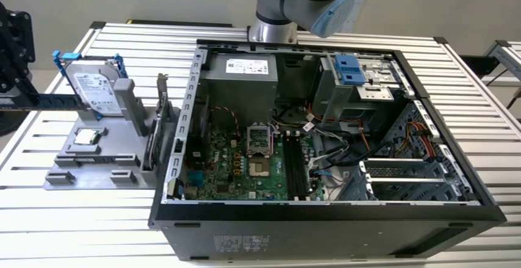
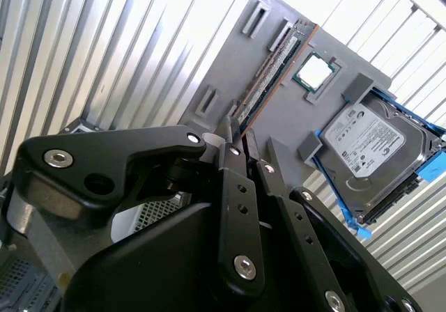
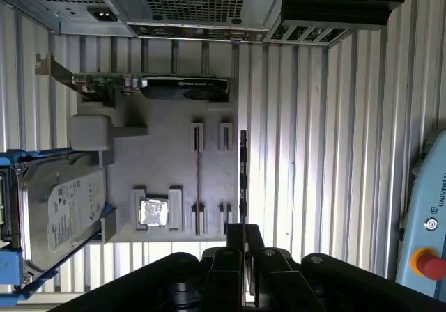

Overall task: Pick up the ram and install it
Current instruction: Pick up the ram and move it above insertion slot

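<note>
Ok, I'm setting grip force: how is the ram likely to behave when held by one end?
Probably stiff and light: the ram is a thin board jutting straight, without sag, from the fingers. Likely fragile too: chips line it, so hard squeezing or twisting could harm it.

open computer case (image 1: 326, 212) beside grey holder (image 1: 82, 165) bearing hard drive (image 1: 96, 91) and processor (image 1: 87, 137)

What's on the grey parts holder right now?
A hard drive, a processor chip and an upright expansion card. The gripper, shut on the ram, covers the holder's near edge in both wrist views.
</note>
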`<state>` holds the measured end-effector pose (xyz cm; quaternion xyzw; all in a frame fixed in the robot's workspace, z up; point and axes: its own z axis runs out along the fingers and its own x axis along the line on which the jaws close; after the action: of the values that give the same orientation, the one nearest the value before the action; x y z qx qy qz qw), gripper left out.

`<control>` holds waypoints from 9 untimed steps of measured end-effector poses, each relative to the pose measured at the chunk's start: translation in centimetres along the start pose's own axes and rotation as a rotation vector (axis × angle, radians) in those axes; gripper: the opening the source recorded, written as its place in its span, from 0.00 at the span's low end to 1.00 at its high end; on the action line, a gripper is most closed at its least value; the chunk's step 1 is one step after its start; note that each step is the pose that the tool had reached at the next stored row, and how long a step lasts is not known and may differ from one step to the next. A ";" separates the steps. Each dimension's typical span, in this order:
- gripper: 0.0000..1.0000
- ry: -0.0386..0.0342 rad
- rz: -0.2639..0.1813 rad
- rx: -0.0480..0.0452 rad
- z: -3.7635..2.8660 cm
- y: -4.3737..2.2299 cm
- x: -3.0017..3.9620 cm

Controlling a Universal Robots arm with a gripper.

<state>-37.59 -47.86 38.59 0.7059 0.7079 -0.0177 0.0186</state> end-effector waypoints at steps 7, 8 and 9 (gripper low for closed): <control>0.00 0.0000 0.002 0.0001 -0.59 0.00 -0.03; 0.00 0.0001 0.002 0.0001 -0.66 0.00 -0.03; 0.00 0.0000 0.002 0.0001 -0.74 0.00 -0.04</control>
<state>-37.59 -47.86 39.34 0.7067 0.7071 -0.0177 0.0186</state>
